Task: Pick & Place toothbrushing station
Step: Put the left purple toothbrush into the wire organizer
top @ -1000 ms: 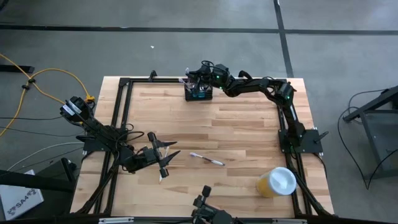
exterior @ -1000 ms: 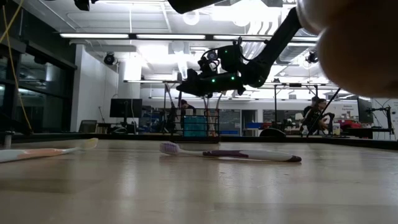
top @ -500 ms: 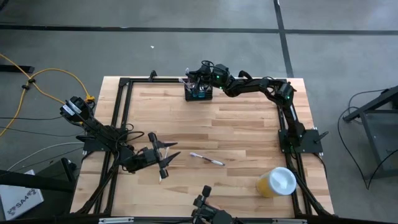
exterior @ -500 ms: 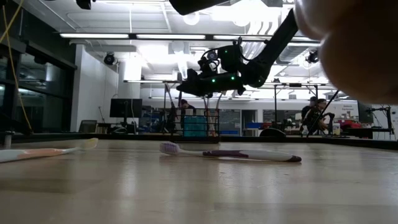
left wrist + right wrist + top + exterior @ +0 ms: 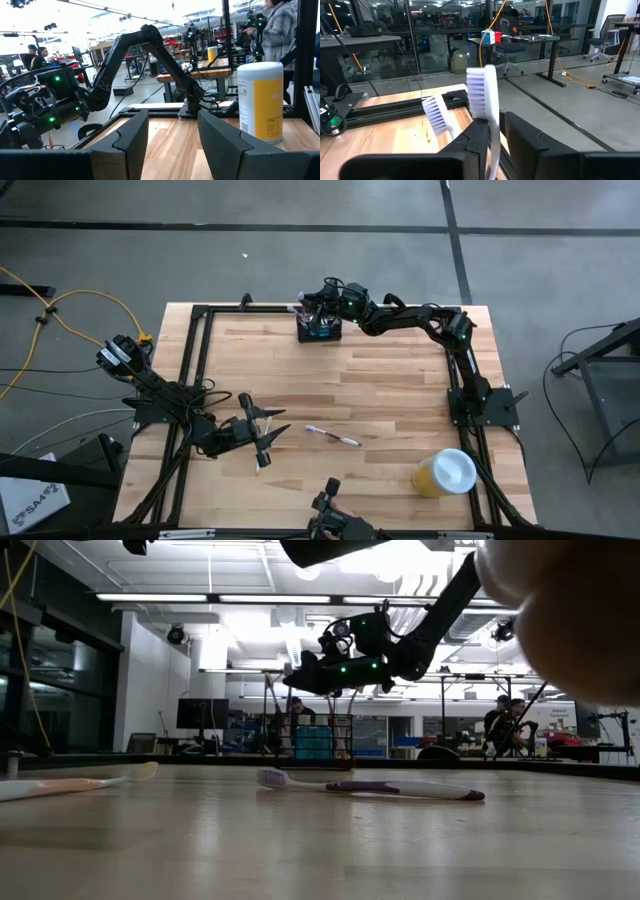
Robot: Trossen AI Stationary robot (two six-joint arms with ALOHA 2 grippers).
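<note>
My left gripper is held well above the near-left part of the wooden table, its fingers spread wide apart with nothing between them; a pale toothbrush lies on the boards below it. Near the middle of the table, toward the near edge, a purple-handled toothbrush lies flat, well apart from both my arms. At the far edge, left of centre, stands the toothbrushing station, a small black caddy with brushes standing up in it. My right gripper reaches across from the right and hangs directly over that caddy. Between its fingers stands a white toothbrush, bristles up, with a second brush head tilted just beside it; whether my fingers grip the white handle or stand slightly off it I cannot tell. On the near-right corner sits a yellow canister with a white lid.
</note>
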